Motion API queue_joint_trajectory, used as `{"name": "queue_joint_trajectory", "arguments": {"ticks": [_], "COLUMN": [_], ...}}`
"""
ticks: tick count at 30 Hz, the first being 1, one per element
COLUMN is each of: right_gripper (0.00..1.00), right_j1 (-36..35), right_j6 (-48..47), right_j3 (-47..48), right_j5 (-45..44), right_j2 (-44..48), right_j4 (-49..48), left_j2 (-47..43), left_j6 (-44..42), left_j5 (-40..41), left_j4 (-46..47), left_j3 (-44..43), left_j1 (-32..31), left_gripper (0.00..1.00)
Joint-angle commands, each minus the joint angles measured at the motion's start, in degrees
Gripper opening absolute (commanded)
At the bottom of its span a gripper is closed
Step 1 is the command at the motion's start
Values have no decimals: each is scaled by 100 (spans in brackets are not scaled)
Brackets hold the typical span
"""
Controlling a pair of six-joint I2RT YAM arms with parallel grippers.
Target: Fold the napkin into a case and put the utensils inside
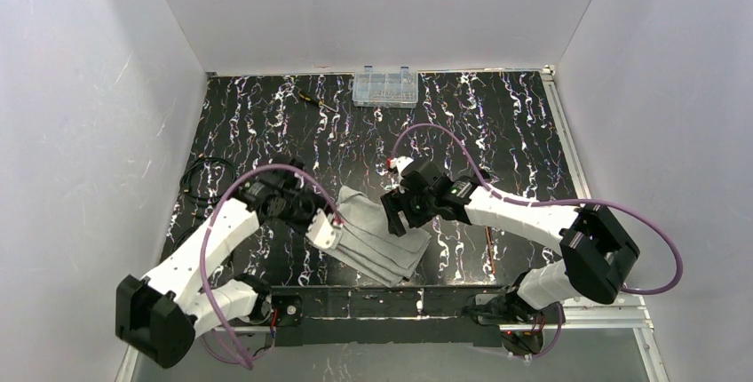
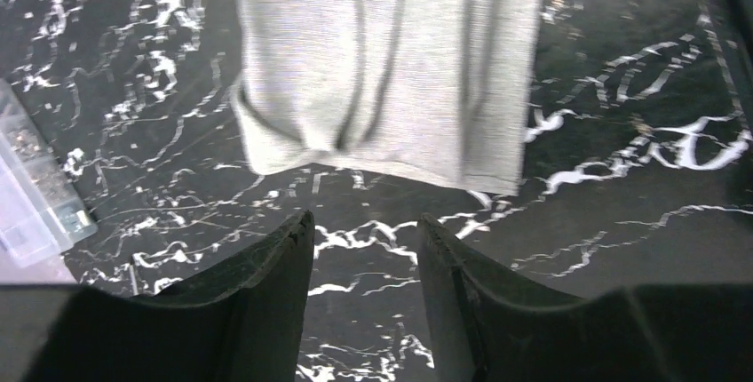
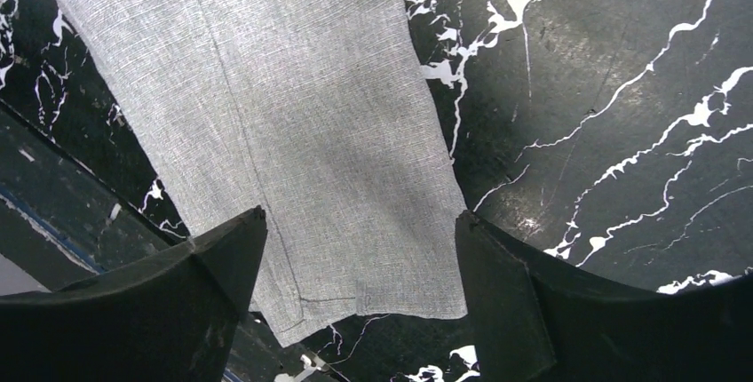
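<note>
The napkin (image 1: 377, 235) is lying as a narrow, layered strip at the lower centre of the top view, near the arm bases. Its long axis is running from upper left to lower right, and one short end is pointing at the left end effector (image 1: 326, 233). That end effector is standing with its fingers parted and empty, just short of the cloth's edge. The right end effector (image 1: 395, 213) is hovering wide open, straddling the strip and gripping nothing.

Judging from this, a further fold is in hand. The left should be pinching all layers squarely at that short edge while the right is pinning the middle, so the creases are not sliding on the marbled desk (image 1: 266, 124).
</note>
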State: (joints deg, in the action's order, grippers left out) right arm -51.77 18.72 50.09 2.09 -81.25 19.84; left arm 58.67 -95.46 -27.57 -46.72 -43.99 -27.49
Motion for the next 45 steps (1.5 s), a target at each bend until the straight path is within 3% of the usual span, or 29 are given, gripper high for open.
{"name": "queue_joint_trajectory", "arguments": {"ticks": [1, 8, 12, 18, 28, 36, 38, 45], "right_gripper": [82, 77, 77, 83, 89, 96, 96, 99], "right_j1": [9, 12, 13, 13, 14, 11, 13, -16], "right_j6": [-63, 113, 225, 219, 238, 183, 169, -211], "right_j3": [158, -203, -369, -428, -425, -535, -560, -908], "right_j5": [-174, -391, -347, -244, 124, 257, 229, 426], "right_j2": [171, 583, 707, 709, 654, 566, 575, 954], "right_j4": [41, 6, -78, 63, 83, 255, 225, -659], "left_j2": [820, 1236, 1421, 1944, 2205, 2385, 2448, 2716], "left_j6": [628, -585, -746, -763, -1173, -149, 325, 2339], "left_j5": [-356, -93, 11, 251, 364, 450, 416, -181], "left_j4": [-564, 735, 1749, 2235, 2103, 3443, 3130, 1880], "left_j3": [-741, -44, 220, 116, 172, 249, -20, -1421], "left_j1": [32, -122, -251, -308, -325, -468, -464, -82], "left_gripper": [42, 36, 35, 34, 34, 9, 0, 0]}}
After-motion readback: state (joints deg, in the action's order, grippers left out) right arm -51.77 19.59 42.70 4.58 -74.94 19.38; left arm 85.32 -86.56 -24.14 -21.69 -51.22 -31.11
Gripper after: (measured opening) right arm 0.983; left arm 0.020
